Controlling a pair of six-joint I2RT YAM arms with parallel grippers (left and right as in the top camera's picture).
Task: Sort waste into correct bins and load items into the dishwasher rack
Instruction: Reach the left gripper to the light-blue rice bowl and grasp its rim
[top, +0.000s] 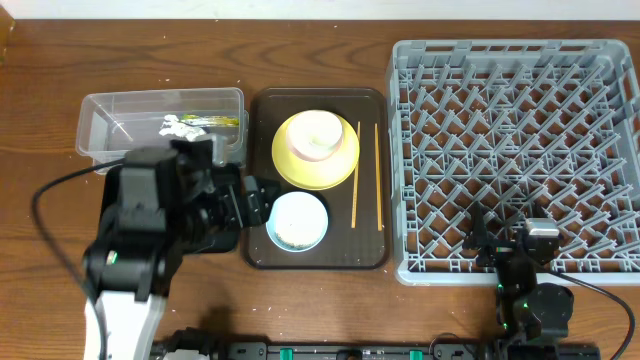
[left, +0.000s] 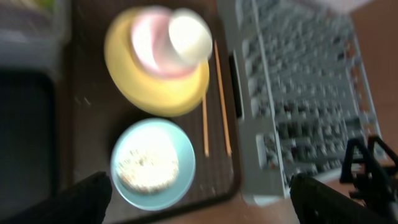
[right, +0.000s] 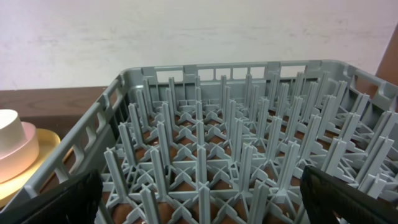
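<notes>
A pale blue bowl (top: 298, 221) holding off-white rice-like crumbs (left: 148, 165) sits at the front of the brown serving tray (top: 318, 258). Behind it a yellow plate (top: 316, 160) carries a pink bowl (left: 148, 50) with a small white cup (left: 189, 34) in it. Two chopsticks (top: 355, 190) lie to the right of the plate. The clear tub (top: 110, 125) holds a white paper scrap (top: 178, 126) and a yellow-green wrapper (top: 222, 121). My left gripper (left: 205, 205) is open and empty, high up, just left of the bowl. My right gripper (right: 202, 202) is open over the grey rack (top: 515, 150).
The black tray (left: 25, 130) lies left of the serving tray, mostly hidden under my left arm in the overhead view. The rack (right: 236, 143) has rows of upright pegs and stands right against the serving tray. The right gripper (top: 497, 240) hovers at the rack's front edge.
</notes>
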